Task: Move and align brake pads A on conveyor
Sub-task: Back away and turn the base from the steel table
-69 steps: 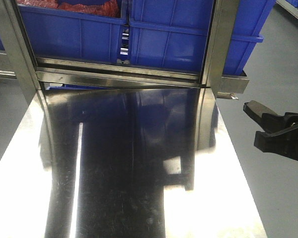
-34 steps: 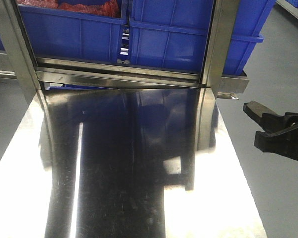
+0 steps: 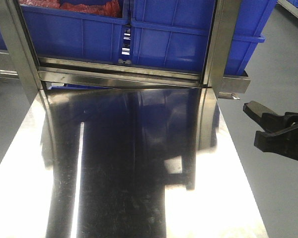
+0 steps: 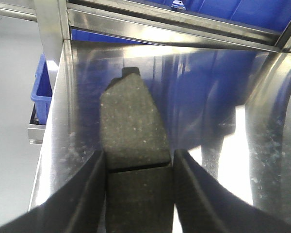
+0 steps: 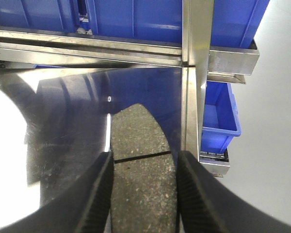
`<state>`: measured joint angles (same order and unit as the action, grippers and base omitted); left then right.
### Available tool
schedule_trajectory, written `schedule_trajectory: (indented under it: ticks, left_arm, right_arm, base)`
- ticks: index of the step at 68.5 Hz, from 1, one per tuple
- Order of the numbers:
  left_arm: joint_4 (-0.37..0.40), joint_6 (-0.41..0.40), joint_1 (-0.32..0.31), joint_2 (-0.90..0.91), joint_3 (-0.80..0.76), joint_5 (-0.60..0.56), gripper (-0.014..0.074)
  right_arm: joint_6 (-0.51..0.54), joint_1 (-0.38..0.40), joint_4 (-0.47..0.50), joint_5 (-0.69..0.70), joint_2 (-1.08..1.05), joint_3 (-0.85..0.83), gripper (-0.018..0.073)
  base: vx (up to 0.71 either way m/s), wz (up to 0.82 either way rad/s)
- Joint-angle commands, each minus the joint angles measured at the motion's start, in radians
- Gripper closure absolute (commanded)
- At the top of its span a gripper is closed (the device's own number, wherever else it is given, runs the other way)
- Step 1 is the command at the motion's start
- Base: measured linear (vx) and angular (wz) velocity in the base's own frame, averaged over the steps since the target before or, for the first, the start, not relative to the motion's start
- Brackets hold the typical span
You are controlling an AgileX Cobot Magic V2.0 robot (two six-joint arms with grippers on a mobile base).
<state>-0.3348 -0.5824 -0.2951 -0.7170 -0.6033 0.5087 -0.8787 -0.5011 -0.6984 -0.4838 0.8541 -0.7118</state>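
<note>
Clamping a brake pad [image 4: 133, 121] between its fingers, the left claw [image 4: 139, 155] hangs over the shiny steel tabletop [image 4: 208, 92]. The right claw [image 5: 145, 158] grips a second pad [image 5: 138, 128] the same way, near the tabletop's right edge.

The left gripper [image 4: 139, 154] has two broad matte black fingers [image 4: 85, 194], thick at the base and narrowing to rounded tips, with smooth inner faces. The right gripper [image 5: 145, 155] is of the same black make, with a faint sheen along its edges. Side-on, its body looks blocky and its tips wedge-shaped.
</note>
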Motion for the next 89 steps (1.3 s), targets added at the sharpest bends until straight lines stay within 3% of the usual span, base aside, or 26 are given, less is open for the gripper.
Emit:
schedule_trajectory:
  ticks: [1,38,89]
  left_arm:
    - [-0.015,-0.004,-0.006,0.006,-0.026,-0.081,0.0478]
    - [-0.015,-0.004,-0.006,0.006,-0.026,-0.081,0.0478]
    - [-0.015,-0.004,-0.006,0.006,-0.026,-0.081,0.0478]
  right_arm:
    - [0.001,0.002,-0.043,0.076,-0.013,-0.029,0.0510]
    - [0.001,0.002,-0.043,0.075,-0.012,-0.029,0.0510]
    - [0.001,0.002,-0.043,0.075,-0.012,-0.029,0.0510]
  base:
    - [-0.01,0.03]
    - [-0.05,0.23]
    - [-0.08,0.65]
